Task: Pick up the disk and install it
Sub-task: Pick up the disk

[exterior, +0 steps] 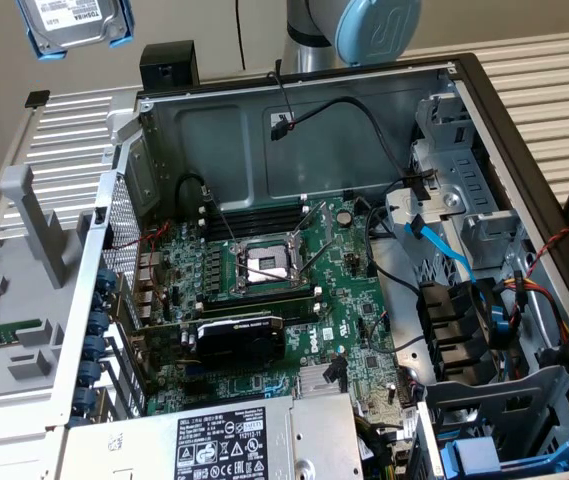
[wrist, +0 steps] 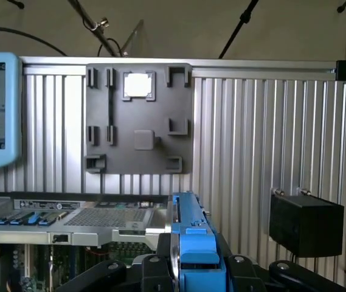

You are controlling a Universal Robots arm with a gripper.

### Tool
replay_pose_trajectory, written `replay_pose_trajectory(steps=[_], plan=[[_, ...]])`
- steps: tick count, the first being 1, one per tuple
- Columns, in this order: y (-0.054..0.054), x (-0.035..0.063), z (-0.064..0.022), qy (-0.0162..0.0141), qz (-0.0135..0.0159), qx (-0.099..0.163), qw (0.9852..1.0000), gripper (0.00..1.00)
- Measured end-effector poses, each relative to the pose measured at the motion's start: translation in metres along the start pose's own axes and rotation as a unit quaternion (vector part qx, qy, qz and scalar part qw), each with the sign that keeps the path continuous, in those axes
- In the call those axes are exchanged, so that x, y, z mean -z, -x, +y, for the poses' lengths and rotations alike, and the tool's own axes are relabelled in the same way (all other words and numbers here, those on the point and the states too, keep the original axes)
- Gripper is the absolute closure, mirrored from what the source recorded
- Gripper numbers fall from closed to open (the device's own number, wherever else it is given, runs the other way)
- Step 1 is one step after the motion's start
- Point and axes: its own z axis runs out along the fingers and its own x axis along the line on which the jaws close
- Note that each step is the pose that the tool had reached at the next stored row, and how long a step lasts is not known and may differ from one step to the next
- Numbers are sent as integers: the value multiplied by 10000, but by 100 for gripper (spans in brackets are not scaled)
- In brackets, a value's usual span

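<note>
The blue-framed silver hard drive (exterior: 74, 22) reads TOSHIBA (on its white label). Most other print is too small to read.

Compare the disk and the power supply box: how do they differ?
The disk hangs in the air, clamped in the gripper; the power supply box sits inside the case. The disk has a blue frame; the power supply box has none. The disk's label is white, the box's black-and-white. Both are silver.
</note>
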Motion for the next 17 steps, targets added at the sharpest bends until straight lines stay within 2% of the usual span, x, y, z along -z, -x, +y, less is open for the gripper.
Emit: replay_pose_trajectory(steps=[10, 17], plan=[[-12, 42, -316, 0, 0, 0, 10000, 63], [-123, 38, -479, -1, 4, 1, 10000, 63]])
